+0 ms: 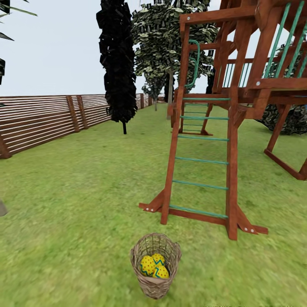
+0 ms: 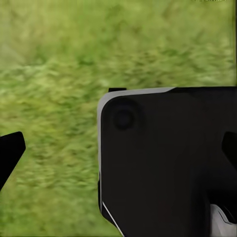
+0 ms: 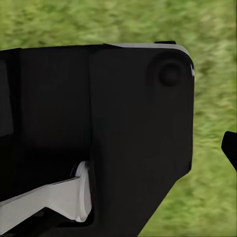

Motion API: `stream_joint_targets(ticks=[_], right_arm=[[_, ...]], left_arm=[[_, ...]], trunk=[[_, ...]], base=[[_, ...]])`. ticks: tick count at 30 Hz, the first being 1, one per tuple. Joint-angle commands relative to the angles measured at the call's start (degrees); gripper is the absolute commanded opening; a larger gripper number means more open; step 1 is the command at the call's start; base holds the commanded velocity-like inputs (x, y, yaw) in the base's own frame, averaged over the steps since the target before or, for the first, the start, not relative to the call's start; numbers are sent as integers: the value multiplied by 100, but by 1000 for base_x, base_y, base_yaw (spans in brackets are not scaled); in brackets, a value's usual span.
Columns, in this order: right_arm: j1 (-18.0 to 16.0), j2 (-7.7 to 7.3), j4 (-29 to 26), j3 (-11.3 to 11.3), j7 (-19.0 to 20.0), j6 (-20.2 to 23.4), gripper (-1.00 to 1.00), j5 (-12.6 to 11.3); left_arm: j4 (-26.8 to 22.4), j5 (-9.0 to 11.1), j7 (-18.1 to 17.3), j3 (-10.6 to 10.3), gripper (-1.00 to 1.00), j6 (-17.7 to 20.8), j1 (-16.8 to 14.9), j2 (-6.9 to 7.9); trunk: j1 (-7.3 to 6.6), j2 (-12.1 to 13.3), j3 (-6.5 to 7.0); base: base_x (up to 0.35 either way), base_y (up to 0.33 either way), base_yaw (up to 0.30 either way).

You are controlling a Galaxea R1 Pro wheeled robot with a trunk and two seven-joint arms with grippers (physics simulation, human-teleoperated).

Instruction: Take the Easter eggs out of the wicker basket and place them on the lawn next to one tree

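Head view. A wicker basket (image 1: 155, 265) stands upright on the lawn (image 1: 76, 204), near and centre, holding the three eggs (image 1: 154, 266) clustered together and touching. Just beyond the basket rises a wooden play frame (image 1: 238, 85) with a green-runged ladder (image 1: 200, 160); its feet rest on the grass, apart from the basket. A slatted fence (image 1: 47, 119) bounds the lawn at left. Far off, a black tree (image 1: 116, 64) stands left of centre; right of it, behind the frame, stands a tree (image 1: 166, 47) with whitish-green speckled foliage and a pale trunk.

Left wrist view. A dark robot body panel (image 2: 168, 163) lies over blurred grass; two dark finger tips (image 2: 10, 153) appear at opposite edges of the picture, so the left gripper (image 2: 121, 150) is spread apart and holds nothing.

Right wrist view. A similar dark panel (image 3: 98, 138) covers most of the grass; one dark tip (image 3: 230, 148) shows at the edge. Whether the right gripper is apart or together cannot be told.
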Motion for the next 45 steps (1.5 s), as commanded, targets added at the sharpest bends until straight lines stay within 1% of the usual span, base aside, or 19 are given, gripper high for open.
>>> stream_joint_targets(ticks=[1,12,21,26,30,36,45], right_arm=[[1,2,-8,-16,-3,-10,100,-3],[1,2,-8,-16,-4,-11,100,-3],[0,2,-8,-16,-5,-13,100,-3],[2,2,-8,-15,-5,-8,100,-3],[2,3,-8,-10,-5,-6,100,-3],[1,3,-8,-10,-5,-5,100,0],[1,2,-8,-16,-5,-5,100,-1]], left_arm=[[0,-6,7,-5,100,-16,-3,1],[0,-6,7,-5,100,-16,-4,1],[-5,-6,7,-5,100,-22,-3,1],[-7,-6,7,-5,100,-24,-2,1],[-4,-6,7,-5,100,-25,-2,1],[-6,-6,7,-5,100,-25,-5,1],[-7,-6,7,-5,100,-25,-6,1]], trunk=[[4,-11,-4],[4,-11,70],[4,-11,86],[4,-11,87],[4,-11,88],[4,-11,88],[4,-11,88]], base=[[0,1,-221],[66,0,-218],[80,0,-58],[38,-5,13],[164,-72,174],[257,-62,220],[294,-65,42]])
